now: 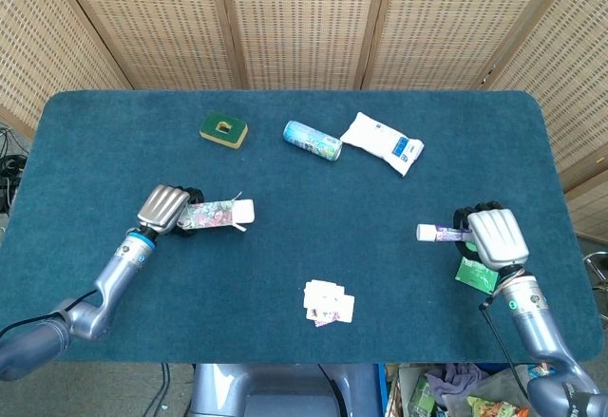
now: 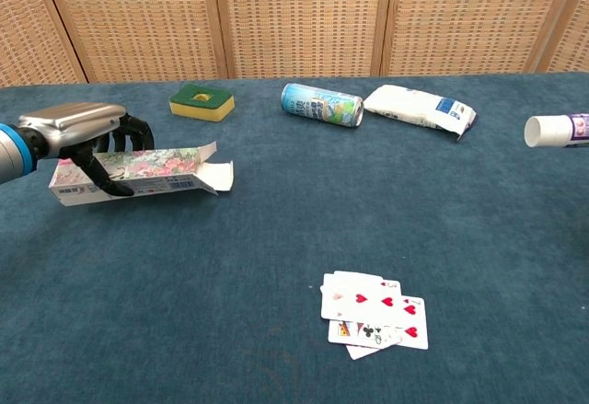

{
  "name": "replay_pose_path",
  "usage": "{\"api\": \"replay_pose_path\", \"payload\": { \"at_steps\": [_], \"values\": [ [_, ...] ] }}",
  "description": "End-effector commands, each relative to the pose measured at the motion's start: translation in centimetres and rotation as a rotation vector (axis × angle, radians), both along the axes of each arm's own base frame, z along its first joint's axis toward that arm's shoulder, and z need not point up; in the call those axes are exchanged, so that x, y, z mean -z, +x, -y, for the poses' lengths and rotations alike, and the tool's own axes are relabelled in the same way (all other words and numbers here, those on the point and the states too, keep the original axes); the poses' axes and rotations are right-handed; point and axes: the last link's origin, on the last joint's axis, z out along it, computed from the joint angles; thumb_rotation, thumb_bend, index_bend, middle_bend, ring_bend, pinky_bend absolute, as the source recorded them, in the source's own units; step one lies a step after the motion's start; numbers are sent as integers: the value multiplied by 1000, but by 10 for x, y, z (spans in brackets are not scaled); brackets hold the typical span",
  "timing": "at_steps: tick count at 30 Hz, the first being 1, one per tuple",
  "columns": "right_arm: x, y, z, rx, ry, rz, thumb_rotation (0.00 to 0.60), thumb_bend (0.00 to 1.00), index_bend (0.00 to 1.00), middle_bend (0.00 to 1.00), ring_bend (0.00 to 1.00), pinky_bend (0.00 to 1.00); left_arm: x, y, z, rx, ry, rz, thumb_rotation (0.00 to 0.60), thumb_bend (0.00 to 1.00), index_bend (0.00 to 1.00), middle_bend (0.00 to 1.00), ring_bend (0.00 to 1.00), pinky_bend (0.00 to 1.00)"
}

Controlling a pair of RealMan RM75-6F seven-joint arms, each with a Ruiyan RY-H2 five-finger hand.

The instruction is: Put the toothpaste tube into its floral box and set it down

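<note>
The blue tabletop carries everything. Toward its left edge the left hand wraps its fingers around the floral box, whose open flap end points toward the middle. Near the right edge the right hand grips the toothpaste tube, white cap aimed left. Along the far edge lie a white pouch, a can on its side and a green-topped sponge. Playing cards are fanned near the front edge.

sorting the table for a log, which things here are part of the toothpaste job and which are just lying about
Job: floral box held by left hand; toothpaste tube held by right hand.

Lying about: sponge, can, white packet, playing cards, green packet.
</note>
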Motion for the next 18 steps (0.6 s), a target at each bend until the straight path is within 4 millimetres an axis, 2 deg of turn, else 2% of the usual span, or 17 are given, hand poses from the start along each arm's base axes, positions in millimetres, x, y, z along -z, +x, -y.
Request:
{"api": "replay_pose_path", "payload": {
  "at_steps": [1,6,9,13,18],
  "values": [
    [-2,3,-4,-10,0,-9,600,514,586,584,439,339,-9,15,-2,79,7,40,600,321,538,495,474,511],
    [-6,14,-12,-35,13,0,600,514,586,584,440,339,-25,49,-14,257,-43,53,600,321,538,498,488,511],
    [-8,24,-17,-52,14,9,600,516,586,585,441,340,-33,81,-23,367,-80,60,600,321,538,499,490,511],
    [-9,31,-20,-56,12,12,600,524,586,586,441,339,-37,105,-32,456,-97,45,600,321,542,500,491,511],
    [-11,44,-19,-59,-8,13,600,524,586,586,441,339,-36,147,-48,567,-137,32,600,321,564,520,501,511]
  ]
}}
